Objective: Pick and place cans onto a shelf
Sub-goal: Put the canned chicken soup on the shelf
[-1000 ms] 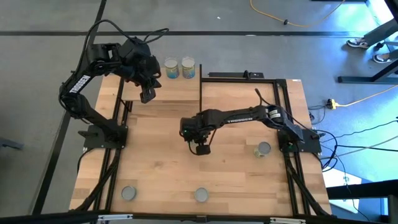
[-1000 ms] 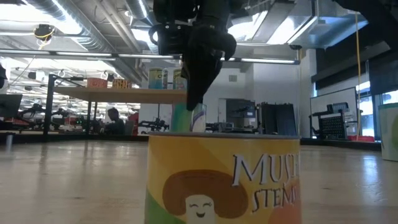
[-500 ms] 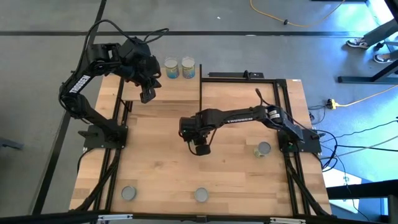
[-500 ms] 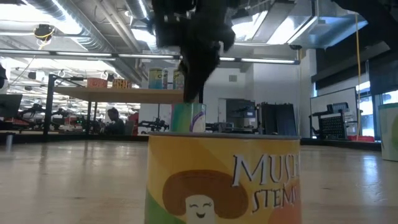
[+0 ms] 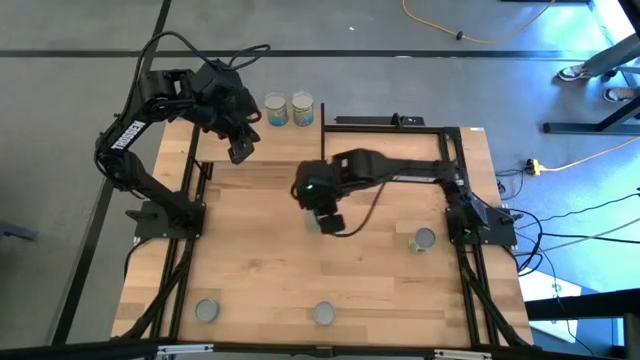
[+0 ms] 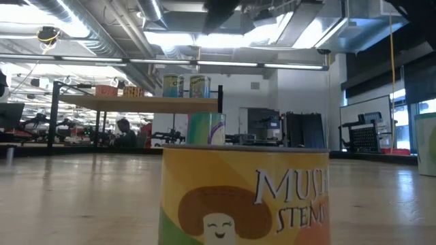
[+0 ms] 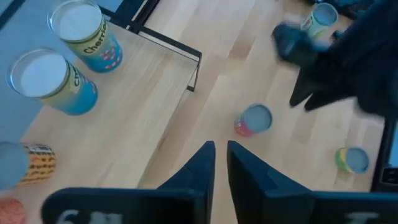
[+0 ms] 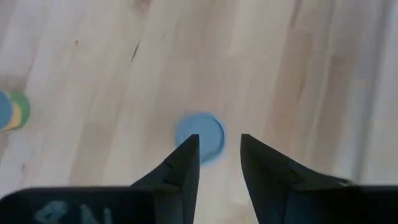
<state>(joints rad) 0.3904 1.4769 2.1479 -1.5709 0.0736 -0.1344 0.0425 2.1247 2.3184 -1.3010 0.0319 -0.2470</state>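
Low view gives us first a yellow mushroom-label can (image 6: 245, 197) close to the lens, then a green can (image 6: 206, 129) standing free mid-bench. Above that can we hold the right pincer (image 8: 214, 152), fingers apart and empty. Beyond, four cans (image 5: 288, 109) stand on the shelf (image 6: 136, 103), near which our left pincer (image 7: 220, 163) hovers, fingers slightly parted, holding nothing.

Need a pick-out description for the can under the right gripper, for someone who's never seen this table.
On the wooden tabletop, look at its middle, just in front of the raised shelf. One can stands there alone below the right gripper, whose fingers are open above it. Unlike the others, it sits mid-table, away from every edge.
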